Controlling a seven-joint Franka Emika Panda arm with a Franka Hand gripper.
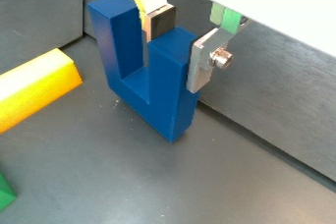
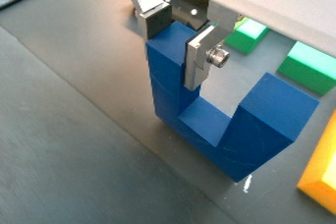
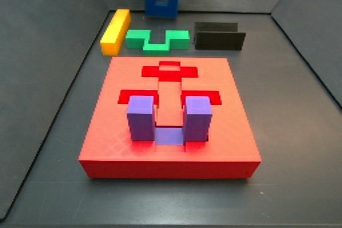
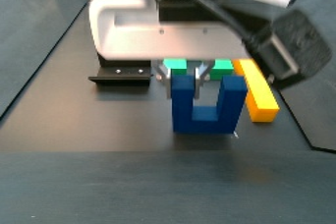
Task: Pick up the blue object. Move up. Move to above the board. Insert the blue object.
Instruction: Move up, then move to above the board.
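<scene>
- The claw (image 1: 182, 39) sits at the far end of the floor from the board (image 3: 168, 162), its flat silver fingers (image 1: 206, 61) closed on one prong of the blue object (image 1: 147, 69).
- Both wrist views show the grip close up: one plate on the outer face of the prong, the other, dark-padded, down in the slot between the prongs.
- The blue object is a solid, matte, square-edged U standing upright; whether its base touches the dark floor cannot be told.
- Only a side view shows the board whole: a thick red slab with shaped recesses, a purple U-shaped block (image 3: 166, 120) seated in it.
- That same side view places the green block (image 3: 158, 40), the yellow bar (image 3: 115, 29) and the dark fixture (image 3: 221, 36) between the board and the blue object.
- In a side view from the opposite end, the white wrist body (image 4: 144, 28) looms over the blue object, with the yellow bar just beside it.
</scene>
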